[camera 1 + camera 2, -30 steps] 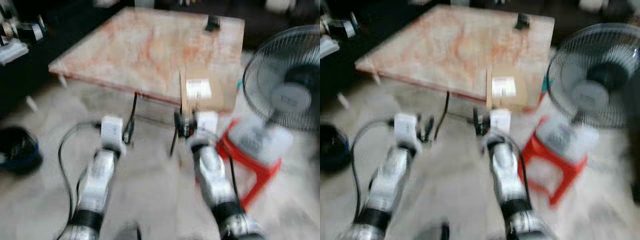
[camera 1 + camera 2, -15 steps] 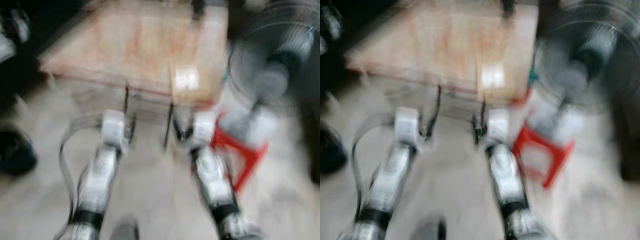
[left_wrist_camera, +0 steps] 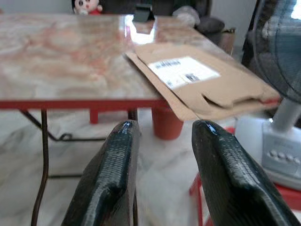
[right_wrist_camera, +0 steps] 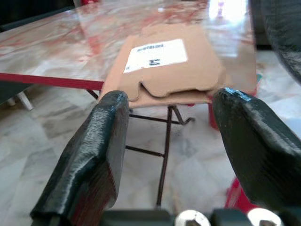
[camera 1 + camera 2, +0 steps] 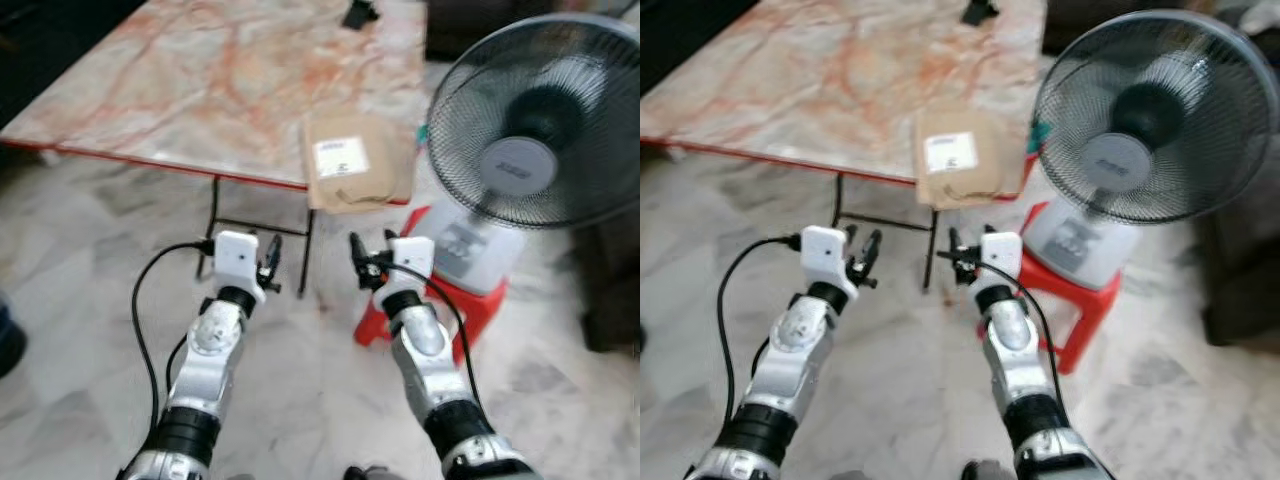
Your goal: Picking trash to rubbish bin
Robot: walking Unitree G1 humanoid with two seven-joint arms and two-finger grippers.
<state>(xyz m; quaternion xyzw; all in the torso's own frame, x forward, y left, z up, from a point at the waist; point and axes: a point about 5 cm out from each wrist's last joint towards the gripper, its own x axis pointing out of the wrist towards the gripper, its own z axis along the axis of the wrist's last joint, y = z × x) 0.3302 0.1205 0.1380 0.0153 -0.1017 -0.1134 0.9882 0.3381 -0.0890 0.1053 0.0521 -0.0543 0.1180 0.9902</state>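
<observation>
A flattened brown cardboard package (image 5: 357, 172) with a white label lies on the near right corner of the marble-patterned table (image 5: 190, 90), overhanging its red edge. The same package (image 4: 165, 67) lies ahead of my fingers in both wrist views. My left gripper (image 5: 270, 266) is held out over the floor, short of the table edge, open with nothing in it (image 3: 162, 129). My right gripper (image 5: 361, 262) hovers just short of the package's overhang, also open and empty (image 4: 171, 101).
A large standing fan (image 5: 538, 125) sits on a red plastic stool (image 5: 482, 312) close to my right arm. A small black object (image 5: 358, 12) rests at the table's far edge. Thin black table legs (image 5: 305, 255) stand between the grippers. A red pot (image 3: 167, 125) stands under the table.
The whole view has shifted and sharpened: the camera has come closer, so table, package and fan look larger. Both arms keep the same outstretched pose.
</observation>
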